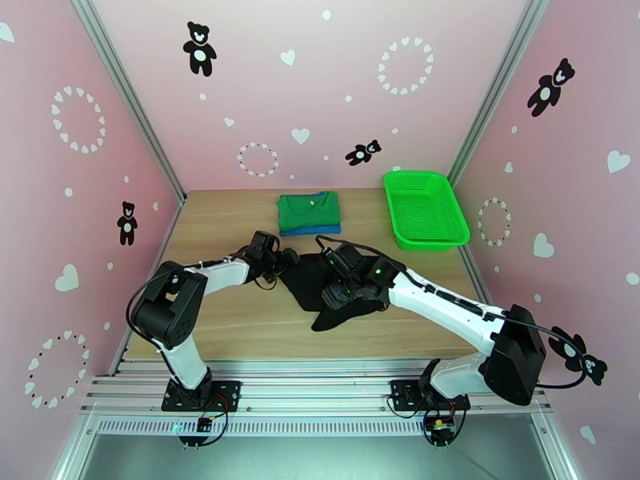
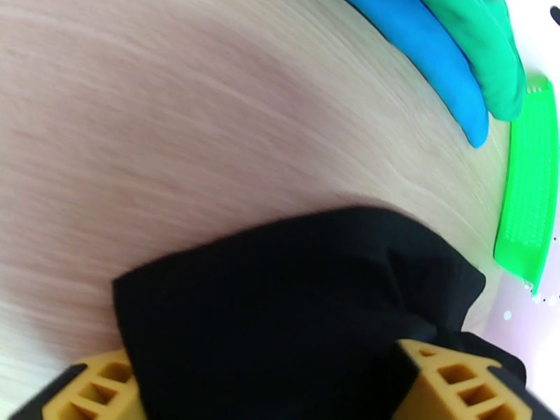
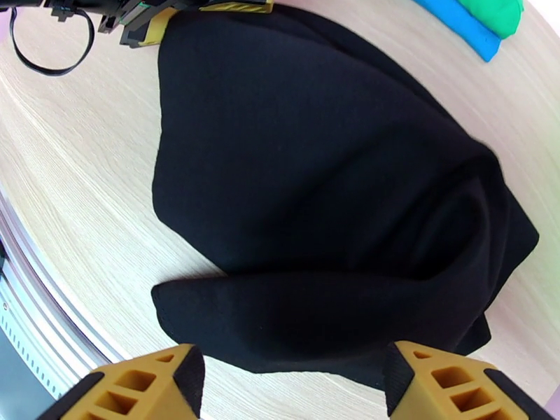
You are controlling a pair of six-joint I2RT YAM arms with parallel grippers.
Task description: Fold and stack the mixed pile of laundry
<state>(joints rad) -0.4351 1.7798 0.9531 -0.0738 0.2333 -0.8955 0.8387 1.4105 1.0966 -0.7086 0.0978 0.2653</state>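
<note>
Right claw [image 3: 294,376] and left claw [image 2: 269,376] held apart over black shirt [image 1: 308,288] at table [image 1: 240,318] centre
Its near edge is framed by right claw, its left corner by left claw; beyond, green shirt [image 1: 308,210] is stacked on blue shirt [image 1: 314,230], basket [image 1: 392,203] far right.

The top camera looks down from behind the surface's [image 1: 240,322] near edge; both wrist cameras sit close above it, sharing the black garment [image 3: 315,169].

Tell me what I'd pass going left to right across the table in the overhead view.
left gripper → black garment → green basket. The folded green-and-blue stack overlaps the garment sideways, so it's skipped.
</note>
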